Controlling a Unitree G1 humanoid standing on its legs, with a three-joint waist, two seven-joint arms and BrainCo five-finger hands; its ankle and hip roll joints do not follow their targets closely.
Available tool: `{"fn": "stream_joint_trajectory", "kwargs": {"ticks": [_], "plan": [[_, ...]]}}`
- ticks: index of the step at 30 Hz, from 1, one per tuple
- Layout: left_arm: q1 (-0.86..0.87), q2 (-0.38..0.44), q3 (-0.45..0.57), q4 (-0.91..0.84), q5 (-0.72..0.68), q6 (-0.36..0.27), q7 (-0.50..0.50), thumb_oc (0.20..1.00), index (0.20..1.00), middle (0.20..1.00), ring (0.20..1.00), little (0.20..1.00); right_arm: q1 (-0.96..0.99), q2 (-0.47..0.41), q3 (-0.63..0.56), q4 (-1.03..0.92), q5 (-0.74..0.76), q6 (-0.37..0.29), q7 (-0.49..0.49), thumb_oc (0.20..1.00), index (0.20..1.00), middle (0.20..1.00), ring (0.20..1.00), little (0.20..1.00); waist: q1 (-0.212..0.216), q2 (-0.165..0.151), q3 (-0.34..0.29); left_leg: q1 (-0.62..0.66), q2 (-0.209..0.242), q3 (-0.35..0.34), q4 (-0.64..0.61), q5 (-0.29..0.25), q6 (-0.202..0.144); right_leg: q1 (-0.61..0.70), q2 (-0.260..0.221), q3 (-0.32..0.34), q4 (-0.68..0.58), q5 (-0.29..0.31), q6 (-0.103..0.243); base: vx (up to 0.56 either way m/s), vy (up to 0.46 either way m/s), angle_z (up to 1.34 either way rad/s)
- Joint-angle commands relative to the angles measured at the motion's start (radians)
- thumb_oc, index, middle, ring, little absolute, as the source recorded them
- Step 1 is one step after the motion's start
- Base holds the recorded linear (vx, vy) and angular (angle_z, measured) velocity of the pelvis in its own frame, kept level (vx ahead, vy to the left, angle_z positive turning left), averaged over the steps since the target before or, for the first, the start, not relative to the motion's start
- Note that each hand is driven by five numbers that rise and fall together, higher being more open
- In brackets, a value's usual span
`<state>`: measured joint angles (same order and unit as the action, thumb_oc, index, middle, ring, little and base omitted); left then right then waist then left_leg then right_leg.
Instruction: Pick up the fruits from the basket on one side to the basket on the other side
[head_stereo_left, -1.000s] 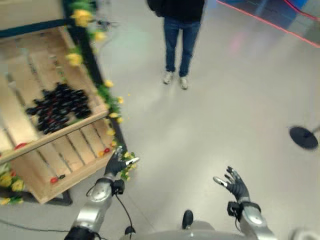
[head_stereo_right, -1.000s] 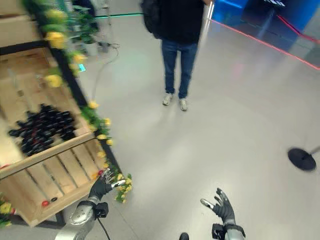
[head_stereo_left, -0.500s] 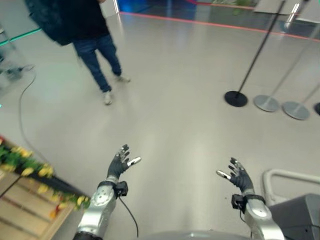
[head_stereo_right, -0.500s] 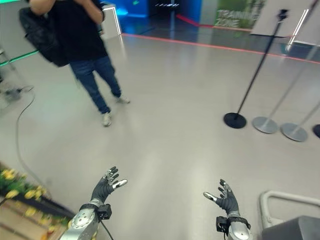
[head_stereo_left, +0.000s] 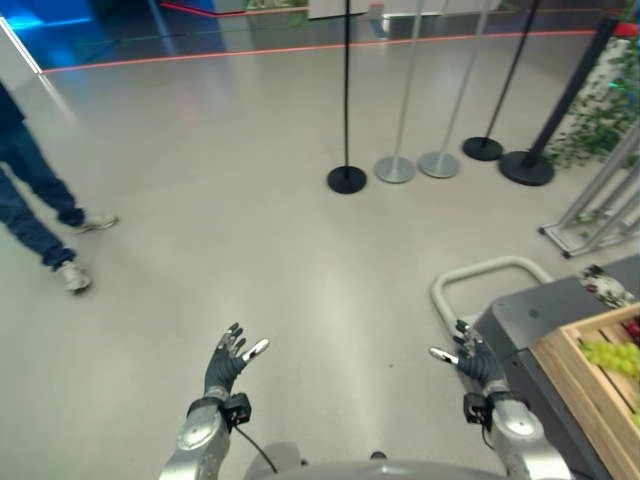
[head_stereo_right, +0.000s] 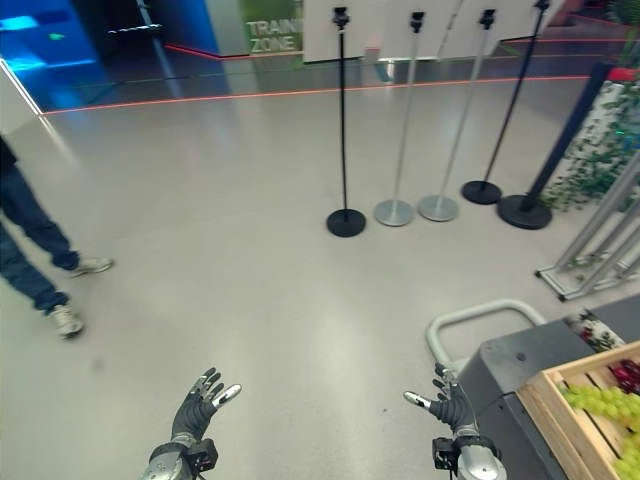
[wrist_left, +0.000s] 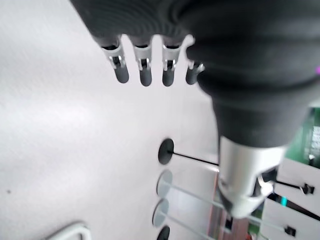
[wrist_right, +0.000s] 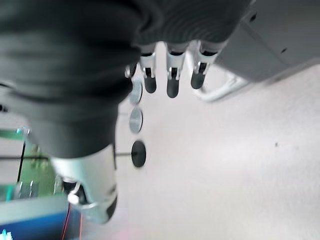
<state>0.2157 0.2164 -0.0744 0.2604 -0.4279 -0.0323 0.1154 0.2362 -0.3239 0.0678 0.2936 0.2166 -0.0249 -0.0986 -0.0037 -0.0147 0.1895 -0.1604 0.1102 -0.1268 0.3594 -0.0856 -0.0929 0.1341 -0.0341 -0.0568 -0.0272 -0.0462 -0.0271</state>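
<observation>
both hands were raised in the nearest part of the scene with nothing in them. the left hand (head_stereo_left: 228, 358) had its fingers (wrist_left: 145, 72) spread apart and straight, thumb out to the side. the right hand (head_stereo_left: 474, 362) was held the same way, fingers (wrist_right: 171, 82) apart and straight, thumb apart from them.

just beside the right hand, on the robot's right, stood a grey cart (head_stereo_left: 540, 330) with a pale curved handle (head_stereo_left: 470, 275) on its far-left end. a wooden crate (head_stereo_right: 565, 420) sat on the cart, and green grapes (head_stereo_right: 600, 400) lay inside it, with a few dark red fruits (head_stereo_right: 626, 374) beside them toward the crate's far edge.

a smooth grey floor (head_stereo_left: 260, 220) stretched beyond the cart. far to the left of the cart, a person's legs in blue jeans and pale shoes (head_stereo_left: 40, 230) stood on it. farther out than the cart stood a row of posts on round bases (head_stereo_right: 395, 212), the leftmost black (head_stereo_right: 346, 222), two silver, then more black ones. a leafy green plant (head_stereo_right: 600, 150) rose behind the cart, at the right end of that row.
</observation>
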Motion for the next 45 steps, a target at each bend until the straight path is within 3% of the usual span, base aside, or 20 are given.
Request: {"fn": "stream_joint_trajectory", "kwargs": {"ticks": [1, 3, 4, 8, 11, 13, 16, 18, 20, 21, 26, 29, 32, 36, 38, 39, 40, 42, 43, 45], "plan": [[-0.021, 0.013, 0.029, -0.075, -0.043, -0.058, 0.031, 1.000, 1.000, 1.000, 1.000, 1.000, -0.052, -0.041, -0.001, -0.039, -0.016, -0.041, -0.002, 1.000, 1.000, 1.000, 1.000, 1.000, 0.039, 0.058, 0.014, 0.051, 0.053, -0.163, -0.279, 0.191, -0.030, 0.026, -0.032, 0.043, -0.056, -0.024, 0.110, 0.22, 0.304, -1.17], [-0.038, 0.009, 0.028, -0.076, -0.028, -0.070, 0.034, 1.000, 1.000, 1.000, 1.000, 1.000, -0.060, -0.057, -0.008, -0.050, -0.026, -0.049, 0.000, 1.000, 1.000, 1.000, 1.000, 1.000, 0.039, 0.075, 0.008, 0.052, 0.048, -0.244, -0.325, 0.216, -0.067, 0.019, -0.035, 0.089, -0.057, -0.035, 0.119, 0.22, 0.351, -1.09], [-0.062, 0.017, 0.018, -0.072, -0.019, -0.075, 0.034, 1.000, 1.000, 1.000, 1.000, 1.000, -0.061, -0.054, -0.022, -0.055, -0.023, -0.044, 0.003, 1.000, 1.000, 1.000, 1.000, 1.000, 0.016, 0.074, 0.007, 0.056, 0.064, -0.147, -0.300, 0.179, -0.065, 0.037, -0.071, 0.091, -0.057, -0.054, 0.137, 0.09, 0.228, -0.86], [-0.086, 0.036, -0.001, -0.063, -0.011, -0.072, 0.032, 1.000, 1.000, 1.000, 1.000, 1.000, -0.061, -0.038, -0.025, -0.052, -0.024, -0.036, 0.001, 1.000, 1.000, 1.000, 1.000, 1.000, 0.016, 0.064, -0.007, 0.084, 0.033, -0.110, -0.332, 0.156, -0.041, 0.032, -0.116, 0.098, -0.030, -0.040, 0.165, 0.11, 0.307, -0.65], [-0.108, 0.074, -0.014, -0.066, 0.024, -0.068, 0.030, 1.000, 1.000, 1.000, 1.000, 1.000, -0.057, 0.000, -0.030, -0.058, -0.005, -0.033, 0.006, 1.000, 1.000, 1.000, 1.000, 1.000, -0.005, 0.035, -0.023, 0.137, 0.009, -0.002, -0.409, 0.154, -0.012, -0.040, -0.173, 0.116, 0.061, -0.011, 0.214, 0.07, 0.295, -0.66], [-0.135, 0.095, -0.022, -0.064, 0.041, -0.061, 0.038, 1.000, 1.000, 1.000, 1.000, 1.000, -0.067, 0.030, -0.023, -0.049, -0.002, -0.032, 0.001, 1.000, 1.000, 1.000, 1.000, 1.000, -0.011, 0.005, -0.020, 0.171, -0.011, 0.109, -0.441, 0.125, 0.013, -0.130, -0.231, 0.062, 0.091, 0.080, 0.263, 0.02, 0.377, -0.78], [-0.142, 0.092, -0.024, -0.050, 0.048, -0.059, 0.040, 1.000, 1.000, 1.000, 1.000, 1.000, -0.062, 0.046, -0.017, -0.020, 0.000, -0.028, 0.001, 1.000, 1.000, 1.000, 1.000, 1.000, -0.014, 0.002, -0.005, 0.200, -0.031, 0.204, -0.447, 0.096, 0.032, -0.195, -0.269, -0.121, 0.135, 0.129, 0.258, -0.03, 0.268, -1.46], [-0.148, 0.085, -0.030, -0.034, 0.052, -0.058, 0.043, 1.000, 1.000, 1.000, 1.000, 1.000, -0.065, 0.047, -0.011, 0.000, -0.002, -0.029, 0.001, 1.000, 1.000, 1.000, 1.000, 1.000, -0.026, 0.002, 0.000, 0.203, -0.036, 0.227, -0.447, 0.094, 0.036, -0.216, -0.248, -0.138, 0.160, 0.120, 0.254, 0.00, 0.191, -1.02], [-0.146, 0.077, -0.031, 0.005, 0.056, -0.040, 0.037, 1.000, 1.000, 1.000, 1.000, 1.000, -0.051, 0.048, -0.004, 0.020, 0.013, -0.016, 0.009, 1.000, 1.000, 1.000, 1.000, 1.000, -0.054, -0.015, 0.018, 0.227, -0.051, 0.287, -0.447, 0.082, 0.055, -0.266, -0.142, -0.140, 0.154, 0.095, 0.212, 0.04, 0.174, -0.52], [-0.146, 0.077, -0.031, 0.005, 0.056, -0.041, 0.036, 1.000, 1.000, 1.000, 1.000, 1.000, -0.050, 0.048, -0.004, 0.019, 0.013, -0.016, 0.009, 1.000, 1.000, 1.000, 1.000, 1.000, -0.052, -0.014, 0.019, 0.229, -0.050, 0.289, -0.447, 0.081, 0.054, -0.264, -0.141, -0.139, 0.153, 0.096, 0.211, 0.02, 0.078, -1.00], [-0.150, 0.062, -0.030, 0.029, 0.051, -0.025, 0.021, 1.000, 1.000, 1.000, 1.000, 1.000, -0.061, 0.048, 0.019, 0.045, 0.010, -0.016, 0.008, 1.000, 1.000, 1.000, 1.000, 1.000, -0.048, -0.015, 0.016, 0.282, -0.050, 0.389, -0.444, 0.041, 0.059, -0.291, -0.138, -0.386, 0.160, 0.091, 0.167, 0.08, 0.023, -0.82], [-0.153, 0.043, -0.039, 0.052, 0.023, -0.029, 0.013, 1.000, 1.000, 1.000, 1.000, 1.000, -0.075, 0.042, 0.028, 0.073, 0.002, -0.013, 0.003, 1.000, 1.000, 1.000, 1.000, 1.000, -0.052, -0.010, 0.005, 0.303, -0.058, 0.413, -0.416, 0.019, 0.060, -0.249, -0.135, -0.369, 0.106, 0.104, 0.169, 0.10, -0.066, -0.33], [-0.150, 0.025, -0.049, 0.064, -0.030, -0.020, 0.007, 1.000, 1.000, 1.000, 1.000, 1.000, -0.105, 0.017, 0.040, 0.095, 0.009, -0.007, -0.007, 1.000, 1.000, 1.000, 1.000, 1.000, -0.060, 0.007, -0.018, 0.280, -0.020, 0.436, -0.217, -0.053, 0.059, -0.184, -0.081, -0.310, 0.068, 0.069, 0.130, 0.14, -0.124, -0.30], [-0.149, 0.012, -0.060, 0.076, -0.040, -0.018, 0.012, 1.000, 1.000, 1.000, 1.000, 1.000, -0.117, -0.017, 0.051, 0.127, 0.014, 0.000, -0.004, 1.000, 1.000, 1.000, 1.000, 1.000, -0.043, 0.015, 0.016, 0.171, 0.010, 0.384, 0.096, -0.010, 0.027, -0.124, -0.044, -0.268, 0.033, 0.048, 0.088, 0.04, -0.099, -0.63], [-0.141, -0.009, -0.069, 0.096, -0.076, -0.028, 0.019, 1.000, 1.000, 1.000, 1.000, 1.000, -0.135, -0.037, 0.069, 0.168, 0.007, 0.009, -0.004, 1.000, 1.000, 1.000, 1.000, 1.000, -0.010, 0.017, 0.062, 0.060, -0.086, 0.166, 0.327, 0.078, -0.003, -0.078, -0.043, -0.208, 0.010, 0.040, 0.058, 0.02, 0.055, -0.43], [-0.135, -0.017, -0.073, 0.114, -0.080, -0.029, 0.019, 1.000, 1.000, 1.000, 1.000, 1.000, -0.138, -0.040, 0.074, 0.194, 0.007, 0.010, -0.004, 1.000, 1.000, 1.000, 1.000, 1.000, -0.005, 0.011, 0.064, 0.037, -0.121, 0.136, 0.345, 0.085, -0.003, -0.072, -0.050, -0.192, 0.007, 0.043, 0.055, 0.06, 0.085, -0.90], [-0.132, -0.020, -0.076, 0.125, -0.072, -0.023, 0.018, 1.000, 1.000, 1.000, 1.000, 1.000, -0.143, -0.038, 0.078, 0.224, 0.007, 0.016, -0.004, 1.000, 1.000, 1.000, 1.000, 1.000, -0.001, 0.012, 0.062, 0.033, -0.126, 0.120, 0.312, 0.073, 0.007, -0.064, -0.049, -0.172, 0.005, 0.042, 0.060, 0.07, 0.064, -1.01], [-0.125, -0.030, -0.071, 0.174, -0.100, -0.022, 0.012, 1.000, 1.000, 1.000, 1.000, 1.000, -0.155, -0.029, 0.088, 0.304, 0.007, 0.021, -0.007, 1.000, 1.000, 1.000, 1.000, 1.000, -0.004, 0.017, 0.053, 0.035, -0.042, 0.115, 0.213, 0.098, 0.012, -0.053, -0.058, -0.160, 0.007, 0.037, 0.077, 0.11, 0.108, -0.65], [-0.139, -0.033, -0.077, 0.218, -0.090, -0.023, 0.018, 1.000, 1.000, 1.000, 1.000, 1.000, -0.166, -0.025, 0.091, 0.349, 0.007, 0.020, -0.014, 1.000, 1.000, 1.000, 1.000, 1.000, 0.000, 0.020, 0.050, 0.044, 0.019, 0.115, 0.116, 0.104, 0.007, -0.041, -0.064, -0.154, 0.011, 0.028, 0.089, 0.17, 0.162, -0.49], [-0.139, -0.037, -0.081, 0.255, -0.101, -0.020, 0.017, 1.000, 1.000, 1.000, 1.000, 1.000, -0.183, -0.027, 0.089, 0.423, 0.006, 0.023, -0.025, 1.000, 1.000, 1.000, 1.000, 1.000, 0.004, 0.045, 0.034, 0.102, 0.049, 0.085, -0.125, 0.096, 0.002, -0.033, -0.050, -0.142, 0.012, 0.013, 0.109, 0.19, 0.190, -0.55]]}}
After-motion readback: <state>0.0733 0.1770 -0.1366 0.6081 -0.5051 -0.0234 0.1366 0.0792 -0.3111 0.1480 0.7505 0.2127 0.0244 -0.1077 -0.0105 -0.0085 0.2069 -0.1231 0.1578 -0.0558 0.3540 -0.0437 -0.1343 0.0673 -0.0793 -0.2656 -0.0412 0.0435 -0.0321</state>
